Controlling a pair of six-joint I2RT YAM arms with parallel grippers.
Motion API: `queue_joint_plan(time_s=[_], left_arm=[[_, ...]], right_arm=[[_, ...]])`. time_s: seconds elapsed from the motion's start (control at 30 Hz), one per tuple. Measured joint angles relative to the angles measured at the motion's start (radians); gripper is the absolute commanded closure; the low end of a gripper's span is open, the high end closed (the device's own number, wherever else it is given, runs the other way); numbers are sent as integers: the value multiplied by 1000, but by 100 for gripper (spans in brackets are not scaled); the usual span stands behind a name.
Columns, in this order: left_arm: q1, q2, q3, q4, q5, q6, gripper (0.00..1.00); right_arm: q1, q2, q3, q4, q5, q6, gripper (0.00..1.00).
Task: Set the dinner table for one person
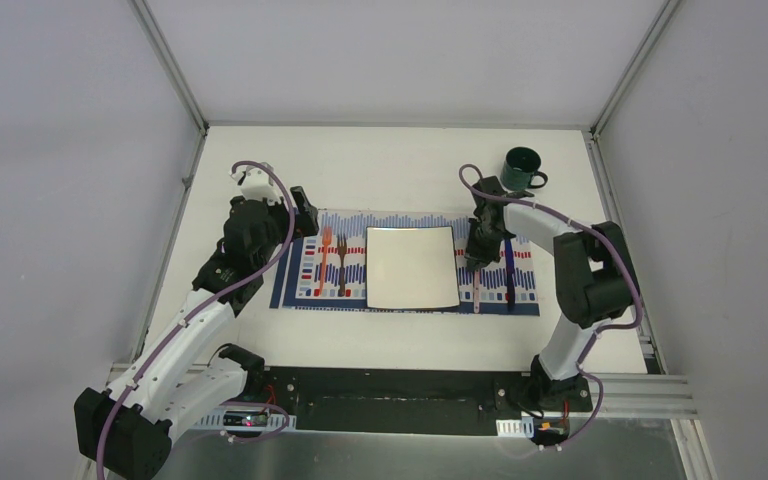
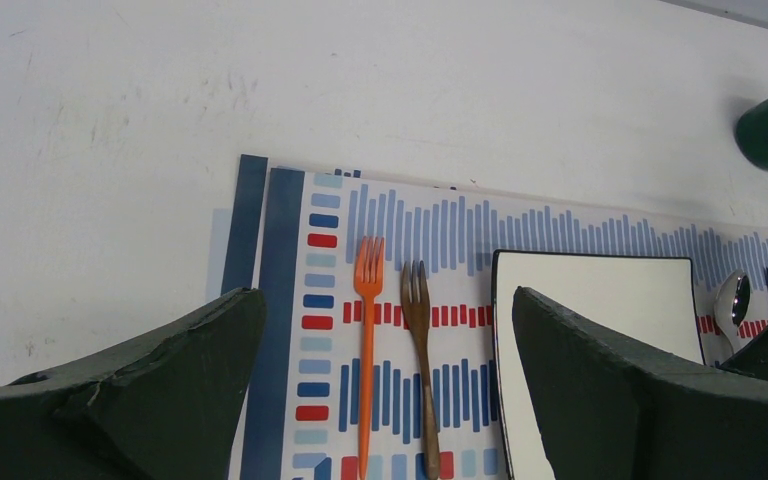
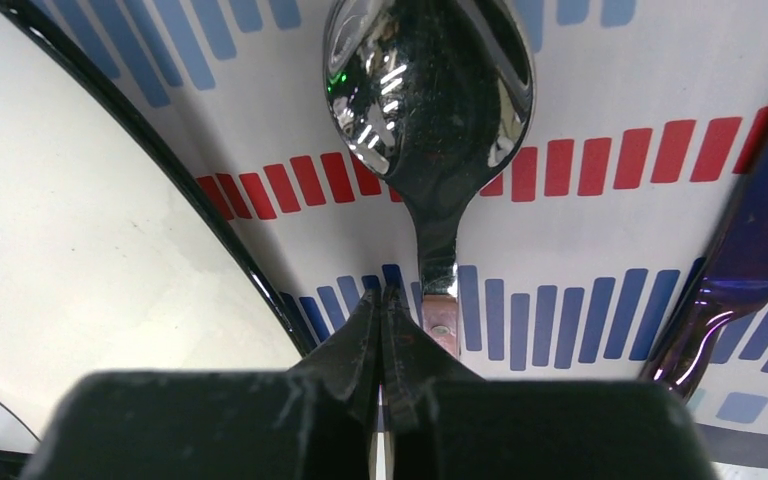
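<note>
Right pincer [image 3: 380,300] is pinched fully together on nothing, its tips just beside the spoon [image 3: 430,80] handle. Left pincer [image 2: 385,300] gapes wide and empty above the orange fork [image 2: 366,360] and brown fork [image 2: 422,340]. The white tabletop [image 1: 380,170] spreads ahead of both arms and carries the striped placemat [image 2: 560,235]. On the mat lie the square plate [image 1: 412,268], both forks on its left, and the spoon and dark knife [image 1: 509,270] on its right. The setting looks nearly done. The green mug [image 1: 522,168] stands off the mat toward the far right corner and perhaps needs bringing closer.

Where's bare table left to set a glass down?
Free: the far strip of table between placemat and back edge, left of the mug; the near strip between placemat and arm bases. Crowded: the placemat, with forks, plate, spoon, knife.
</note>
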Motion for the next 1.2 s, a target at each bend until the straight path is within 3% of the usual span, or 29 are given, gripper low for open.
queue_joint_plan(time_s=[1.0, 1.2], left_arm=[[0, 13, 0, 0, 0, 0, 1], [0, 13, 0, 0, -13, 0, 1]], right_arm=[[-9, 2, 23, -91, 236, -39, 100], [15, -5, 22, -79, 156, -45, 82]])
